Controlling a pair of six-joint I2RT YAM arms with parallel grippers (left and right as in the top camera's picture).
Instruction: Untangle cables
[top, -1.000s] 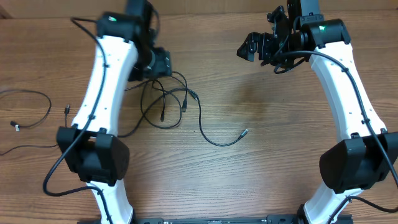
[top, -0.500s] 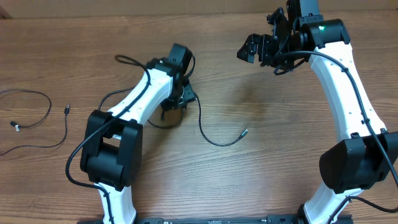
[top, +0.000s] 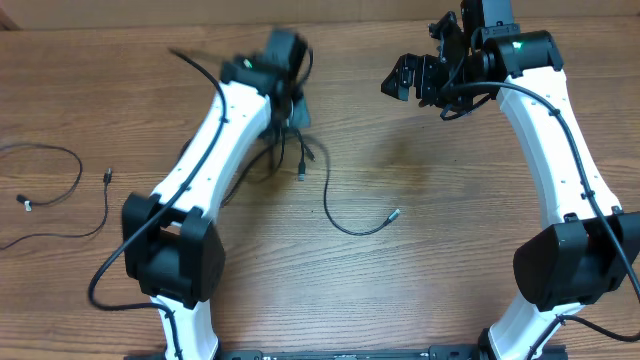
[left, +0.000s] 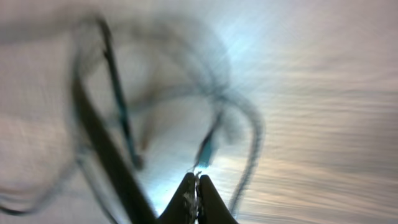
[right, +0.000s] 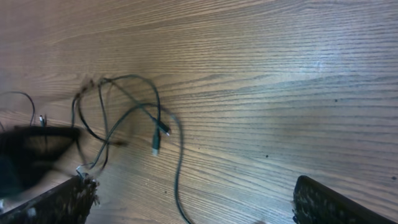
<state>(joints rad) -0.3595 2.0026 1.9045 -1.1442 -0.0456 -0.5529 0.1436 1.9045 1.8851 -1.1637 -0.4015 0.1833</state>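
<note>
Two arms reach over the bench (top: 450, 260), and I'm placing everything against the cables (top: 300, 165). Those are a small knot of thin black cords lying on the wood. Several strands are gathered upward on the far side of the knot, and two short plug ends hang off the near side. One cord runs out of the knot toward me, bends to the right and ends in a plug (top: 395, 212) flat on the wood, near the knot.

My left gripper (left: 197, 186) sits right at the far edge of the cables. From overhead that arm is smeared with blur. In the left wrist view, also blurred, the jaws are pressed together at their tips with a thin strand caught between them and more loops fanning out beyond.

My right gripper (top: 405, 78) hangs well off to the right of the cables and farther back, touching nothing. Its jaws are spread wide: in the right wrist view the two fingers sit at opposite lower corners, with the knot in sight between them.

Well to the left of the cables lies a loose cord (top: 79, 175), curling on the wood apart from the knot.
</note>
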